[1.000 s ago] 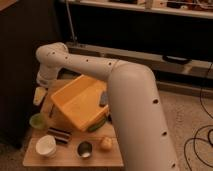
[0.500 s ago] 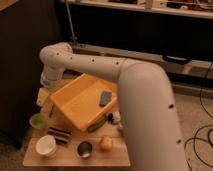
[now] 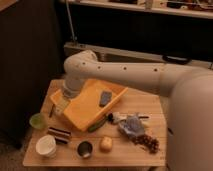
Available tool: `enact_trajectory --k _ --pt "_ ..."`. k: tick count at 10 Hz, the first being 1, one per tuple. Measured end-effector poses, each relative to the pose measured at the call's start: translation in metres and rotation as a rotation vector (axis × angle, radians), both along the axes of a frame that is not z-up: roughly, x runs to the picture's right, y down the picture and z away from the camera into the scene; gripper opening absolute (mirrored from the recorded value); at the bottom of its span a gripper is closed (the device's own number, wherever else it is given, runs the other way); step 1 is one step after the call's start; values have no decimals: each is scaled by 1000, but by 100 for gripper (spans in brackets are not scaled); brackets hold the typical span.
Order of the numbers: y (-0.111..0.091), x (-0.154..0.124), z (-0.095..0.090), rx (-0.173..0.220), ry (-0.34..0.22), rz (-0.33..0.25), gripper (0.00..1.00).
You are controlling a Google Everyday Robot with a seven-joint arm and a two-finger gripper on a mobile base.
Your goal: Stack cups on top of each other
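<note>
Cups upright, mouths up, unstacked, white cup (image 3: 46,145), metal cup (image 3: 85,148), green cup (image 3: 37,120), hand (image 3: 59,106) wide, empty, beside yellow tray (image 3: 82,111).

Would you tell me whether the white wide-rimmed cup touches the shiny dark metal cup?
Apart: the camera view shows bare wooden table between white cup and metal cup. The pincer hangs left of the yellow tray.

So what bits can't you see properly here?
- Camera view: the end effector sits at the yellow tray's left corner. The wrist hides whether it touches the tray.
- The picture's right edge cuts off the arm, so its base is unseen.
- The grey thing in the tray: too small to name.
- The metal cup: too dark inside.
</note>
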State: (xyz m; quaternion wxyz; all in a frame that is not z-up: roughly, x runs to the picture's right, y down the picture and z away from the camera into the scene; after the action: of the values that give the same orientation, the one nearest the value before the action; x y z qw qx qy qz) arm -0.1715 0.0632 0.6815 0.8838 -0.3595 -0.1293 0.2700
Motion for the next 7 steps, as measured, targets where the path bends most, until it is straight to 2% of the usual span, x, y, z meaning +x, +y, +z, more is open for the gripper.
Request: enact_trajectory --k 2,3,7 --pt "16 42 -14 -14 71 33 80" --pt "28 68 -21 -41 141 48 80" --pt "30 71 -22 -47 154 49 80"
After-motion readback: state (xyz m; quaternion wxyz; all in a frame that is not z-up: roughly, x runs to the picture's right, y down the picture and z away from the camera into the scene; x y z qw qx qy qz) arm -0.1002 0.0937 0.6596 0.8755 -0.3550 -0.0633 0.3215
